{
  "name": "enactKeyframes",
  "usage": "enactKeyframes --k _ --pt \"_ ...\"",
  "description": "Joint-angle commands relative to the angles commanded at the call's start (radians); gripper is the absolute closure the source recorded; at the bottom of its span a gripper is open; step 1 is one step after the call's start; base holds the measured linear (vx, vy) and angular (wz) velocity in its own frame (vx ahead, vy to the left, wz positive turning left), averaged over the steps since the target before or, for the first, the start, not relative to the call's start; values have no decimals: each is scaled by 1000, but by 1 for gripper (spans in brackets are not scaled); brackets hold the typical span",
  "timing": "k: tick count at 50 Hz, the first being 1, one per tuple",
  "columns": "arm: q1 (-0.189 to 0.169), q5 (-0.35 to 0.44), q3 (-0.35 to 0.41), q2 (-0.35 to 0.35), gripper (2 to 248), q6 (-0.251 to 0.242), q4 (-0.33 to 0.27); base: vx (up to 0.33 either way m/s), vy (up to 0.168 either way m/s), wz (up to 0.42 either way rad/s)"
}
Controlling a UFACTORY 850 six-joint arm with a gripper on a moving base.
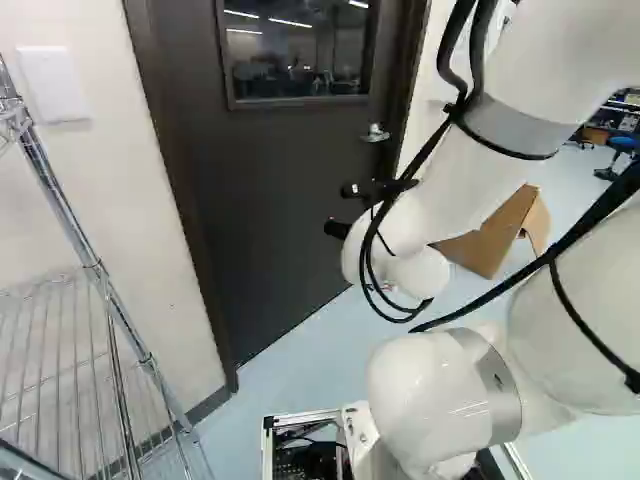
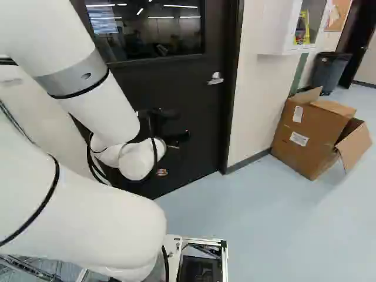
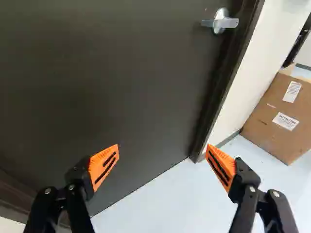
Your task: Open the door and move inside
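The gripper (image 2: 171, 154) is in front of the lower part of the dark door (image 2: 202, 126), below the handle's height. In the wrist view the gripper (image 3: 163, 149) stands wide open, orange pads (image 3: 104, 166) far apart with nothing between them. The door (image 3: 112, 82) fills the view ahead and looks closed in its frame. Its silver lever handle (image 3: 221, 21) is beyond the fingers, near the door's edge by the white wall, and nothing touches it. In both base views the handle (image 1: 375, 133) shows beside the arm; a window (image 1: 298, 50) is set in the door's upper part.
A wire shelf (image 1: 75, 340) stands at the left of the left base view, near the door frame. An open cardboard box (image 2: 314, 132) sits on the floor by the wall right of the door. A dark bin (image 2: 330, 71) and white wall cabinet (image 2: 289, 26) are farther along.
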Motion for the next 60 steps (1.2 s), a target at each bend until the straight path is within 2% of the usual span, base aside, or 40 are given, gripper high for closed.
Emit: enactKeyframes --k 60 --pt "0 0 0 0 3 0 0 0 0 0"
